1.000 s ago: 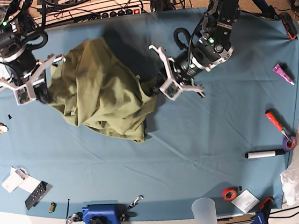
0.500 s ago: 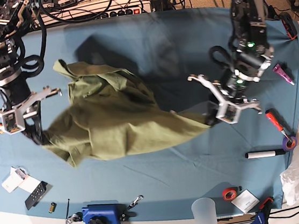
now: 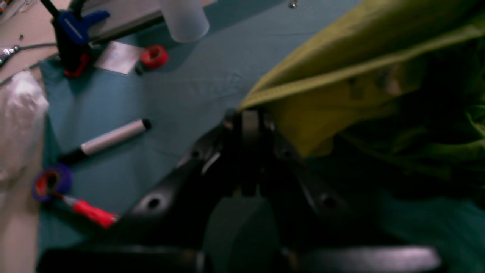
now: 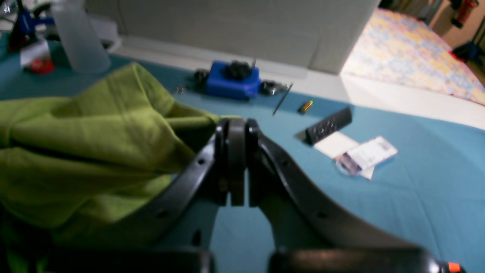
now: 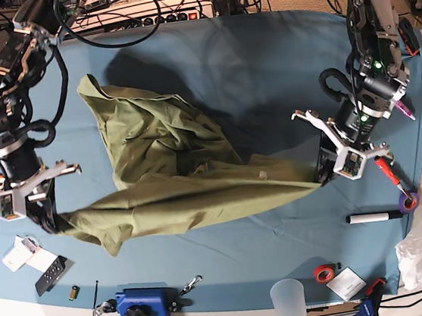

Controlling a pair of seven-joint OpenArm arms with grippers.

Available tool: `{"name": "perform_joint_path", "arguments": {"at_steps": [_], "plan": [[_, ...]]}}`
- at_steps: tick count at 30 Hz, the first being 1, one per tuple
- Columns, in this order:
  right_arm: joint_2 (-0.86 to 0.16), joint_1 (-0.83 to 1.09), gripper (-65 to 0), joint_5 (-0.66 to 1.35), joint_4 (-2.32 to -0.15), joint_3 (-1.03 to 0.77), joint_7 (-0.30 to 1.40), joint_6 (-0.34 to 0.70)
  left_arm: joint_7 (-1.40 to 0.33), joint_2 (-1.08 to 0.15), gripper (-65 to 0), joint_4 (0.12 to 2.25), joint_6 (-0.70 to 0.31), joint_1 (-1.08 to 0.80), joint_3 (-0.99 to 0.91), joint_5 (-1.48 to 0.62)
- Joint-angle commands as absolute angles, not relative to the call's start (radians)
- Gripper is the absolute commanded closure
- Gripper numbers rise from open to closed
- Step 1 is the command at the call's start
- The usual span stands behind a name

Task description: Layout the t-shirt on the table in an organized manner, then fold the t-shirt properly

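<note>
The olive-green t-shirt (image 5: 167, 171) hangs stretched between my two grippers over the teal table (image 5: 247, 70), with its upper part still bunched toward the back left. In the base view my left gripper (image 5: 326, 175) is at the right, shut on one edge of the shirt. My right gripper (image 5: 50, 220) is at the left, shut on the opposite edge. The left wrist view shows the left gripper (image 3: 248, 118) pinching a hem of the t-shirt (image 3: 341, 76). In the right wrist view the right gripper (image 4: 237, 127) is closed on a fold of the t-shirt (image 4: 94, 144).
A marker (image 5: 373, 217), red screwdriver (image 5: 388, 170), purple tape roll (image 5: 409, 202) and pink tube (image 5: 401, 105) lie along the right side. Red tape (image 5: 325, 272), a plastic cup (image 5: 290, 301) and a blue device (image 5: 144, 306) sit at the front edge. A remote (image 5: 54, 273) and cards (image 5: 24, 254) lie front left.
Both arms have moved apart and toward the front edge, pulling the bunched shirt out into a long stretched band between them.
</note>
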State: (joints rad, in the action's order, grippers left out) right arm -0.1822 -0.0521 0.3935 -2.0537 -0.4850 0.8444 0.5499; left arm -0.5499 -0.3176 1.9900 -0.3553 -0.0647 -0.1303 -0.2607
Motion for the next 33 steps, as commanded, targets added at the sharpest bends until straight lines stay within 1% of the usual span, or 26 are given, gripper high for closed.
{"name": "perform_joint_path", "arguments": {"at_steps": [1,3,5,7,8,9,12,15,20,22,24,27,29,33], "plan": [[-0.194,-0.072,0.0,0.403,-2.065,-0.490,0.814,0.546,-0.524,-0.341,0.0,2.010,-0.343,-0.045,-0.136,-0.261],[-0.194,-0.072,0.0,0.403,-2.066,-0.490,0.820,0.562,-0.524,-0.362,0.0,2.010,-0.343,-0.041,-0.136,-0.262],[-0.194,-0.071,-0.9,0.403,-2.066,-0.490,0.833,0.622,-0.525,-0.377,0.0,2.010,-0.344,-0.041,-0.136,-0.262],[-0.194,-0.060,-13.5,0.410,-2.066,-0.490,0.833,0.665,-0.525,-0.381,0.0,2.010,-0.343,-0.041,-0.136,-0.262],[-0.194,-0.054,-18.4,0.419,-2.066,-0.490,0.833,0.665,-0.525,-0.383,0.0,2.010,-0.344,-0.041,-0.136,-0.262],[-0.194,-0.048,-21.1,0.428,-2.066,-0.490,0.833,0.664,-0.525,-0.383,0.0,2.010,-0.344,-0.041,-0.136,-0.261],[-0.194,-0.044,-21.5,0.429,-2.066,-0.490,0.838,0.656,-0.524,-0.384,0.0,2.010,-0.338,-0.038,-0.136,-0.219],[-0.194,-0.044,-21.5,0.429,-2.066,-0.491,0.842,0.638,-0.524,-0.403,0.0,2.010,-0.294,-0.029,-0.136,-0.167],[-0.194,-0.044,-21.5,0.437,-2.066,-0.490,0.888,0.613,-0.524,-0.488,0.0,2.010,-0.201,-0.012,-0.136,-0.083],[-0.194,-0.044,-21.5,0.499,-2.066,-0.489,0.923,0.619,-0.524,-0.522,0.0,2.010,-0.178,-0.010,-0.136,-0.070],[-0.194,-0.044,-21.5,0.565,-2.066,-0.469,0.950,0.653,-0.524,-0.549,0.0,2.010,-0.165,-0.008,-0.136,-0.046],[-0.194,-0.044,-21.5,0.583,-2.066,-0.375,0.957,0.698,-0.532,-0.571,0.0,2.010,-0.130,-0.002,-0.144,-0.016],[-0.194,-0.044,-21.5,0.573,-2.066,-0.281,0.958,0.698,-0.537,-0.583,0.0,2.010,-0.119,-0.002,-0.165,-0.014],[-0.194,-0.045,-21.5,0.489,-2.066,-0.088,0.929,0.698,-0.554,-0.611,0.0,2.010,-0.120,-0.002,-0.250,-0.015]]}}
